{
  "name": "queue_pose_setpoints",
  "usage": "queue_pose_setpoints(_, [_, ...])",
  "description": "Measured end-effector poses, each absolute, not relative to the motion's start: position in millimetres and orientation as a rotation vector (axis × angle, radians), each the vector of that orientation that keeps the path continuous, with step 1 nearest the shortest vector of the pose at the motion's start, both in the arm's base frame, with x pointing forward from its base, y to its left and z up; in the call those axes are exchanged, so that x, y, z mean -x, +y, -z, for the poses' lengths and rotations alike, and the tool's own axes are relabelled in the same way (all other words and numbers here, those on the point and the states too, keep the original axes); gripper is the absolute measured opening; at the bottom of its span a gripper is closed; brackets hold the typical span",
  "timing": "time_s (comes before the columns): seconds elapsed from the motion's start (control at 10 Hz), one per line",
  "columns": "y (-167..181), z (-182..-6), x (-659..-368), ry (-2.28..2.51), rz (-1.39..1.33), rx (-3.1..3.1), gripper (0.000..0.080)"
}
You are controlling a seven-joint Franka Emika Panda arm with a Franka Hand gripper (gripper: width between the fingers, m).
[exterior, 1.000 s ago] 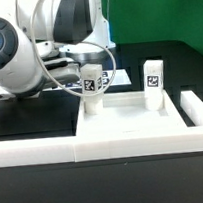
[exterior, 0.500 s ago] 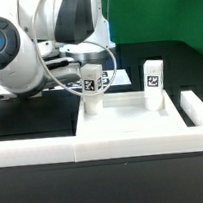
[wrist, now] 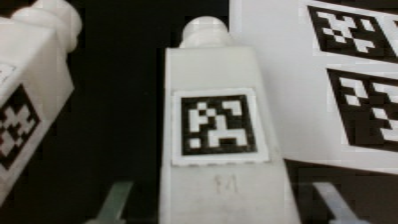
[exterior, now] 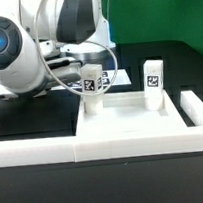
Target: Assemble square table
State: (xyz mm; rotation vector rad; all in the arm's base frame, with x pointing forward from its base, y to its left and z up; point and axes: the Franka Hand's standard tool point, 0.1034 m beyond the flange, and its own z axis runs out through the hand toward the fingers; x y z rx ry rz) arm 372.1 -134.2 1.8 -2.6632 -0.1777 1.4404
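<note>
The white square tabletop (exterior: 127, 122) lies flat near the front of the table. Two tagged white legs stand upright at its far corners, one on the exterior view's left (exterior: 90, 86) and one on the right (exterior: 153, 81). My gripper (exterior: 87, 61) is low down, to the left of the left leg. In the wrist view a different leg (wrist: 217, 120) lies between my fingers (wrist: 118, 200). Dark gaps show on both sides, but the gripper (wrist: 217, 203) is closed on it. Another tagged leg (wrist: 27, 75) shows beside it in the wrist view.
A low white rail fence (exterior: 34, 149) runs along the front and turns up at both sides (exterior: 195, 106). The marker board (wrist: 347, 80) lies flat behind the legs, also seen in the exterior view (exterior: 115, 78). The arm's bulk (exterior: 14, 53) fills the exterior view's upper left.
</note>
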Motion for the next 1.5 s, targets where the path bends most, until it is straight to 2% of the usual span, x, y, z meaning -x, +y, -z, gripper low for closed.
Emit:
queue_pose_setpoints(0.3, [-133,-5.7,-376,-0.196,-1.438,2.661,0.0293])
queue_pose_setpoints(0.5, [-131,-42.5,-397,-0.257,-1.397,2.657,0.0293])
queue_pose_setpoints(0.7, [-127,-86.4,-411,-0.274,-1.352,2.688,0.0293])
queue_pose_setpoints(0.8, [-125,-90.6,-411,-0.275,-1.356,2.684,0.0293])
queue_pose_setpoints(1.0, [-127,-82.2,-423,-0.286,-1.193,2.76,0.0293])
queue_pose_setpoints(1.2, [-124,-92.3,-428,-0.271,-1.019,2.825,0.0293])
queue_pose_setpoints(1.3, [-118,-114.4,-455,-0.271,-0.91,2.856,0.0293])
queue_pose_setpoints(1.4, [-114,-145.0,-478,-0.27,-0.792,2.892,0.0293])
queue_pose_setpoints(1.5, [-106,-165.5,-487,-0.218,-0.719,2.898,0.0293])
